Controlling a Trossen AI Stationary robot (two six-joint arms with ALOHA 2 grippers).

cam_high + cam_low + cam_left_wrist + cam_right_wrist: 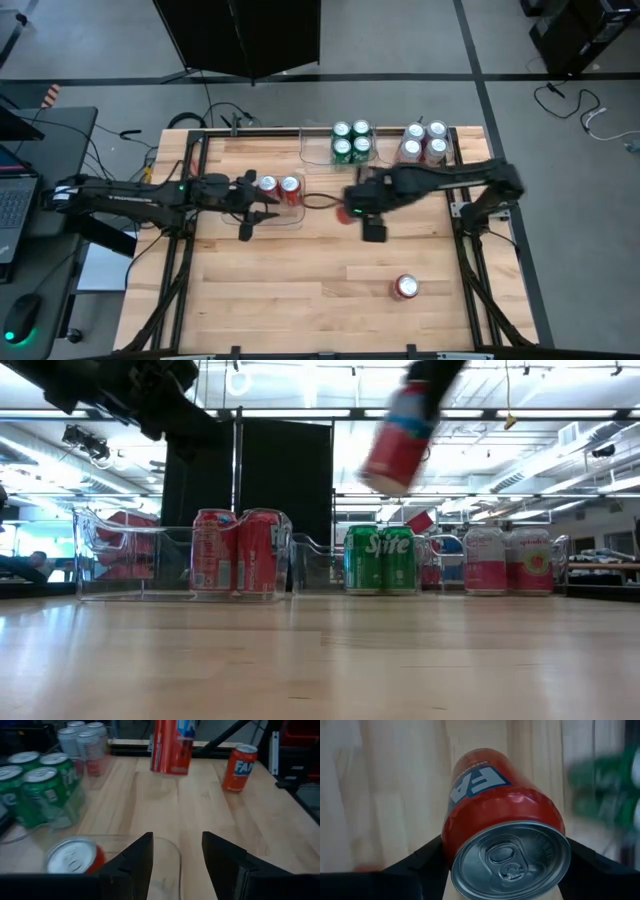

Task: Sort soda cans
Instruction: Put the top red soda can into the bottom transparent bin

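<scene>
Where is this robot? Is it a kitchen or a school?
Neither, probably: it looks like a robot lab or workshop. A pale wooden table sits in a black metal frame, cables trail across the grey floor, and long ceiling strip lights hang overhead.

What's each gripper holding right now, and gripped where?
Right gripper holds a red can by its upper body, just under the rim, lifted off the table. Left gripper is open, holding nothing.

A grey floor (420,40) surrounded the wooden bench (300,290). A black panel (240,35) stood beyond the bench's far edge, and cables (575,105) lay on the floor. Ceiling lights (300,413) ran in long bright strips overhead. A laptop (15,195) sat on a side desk (55,125).
</scene>
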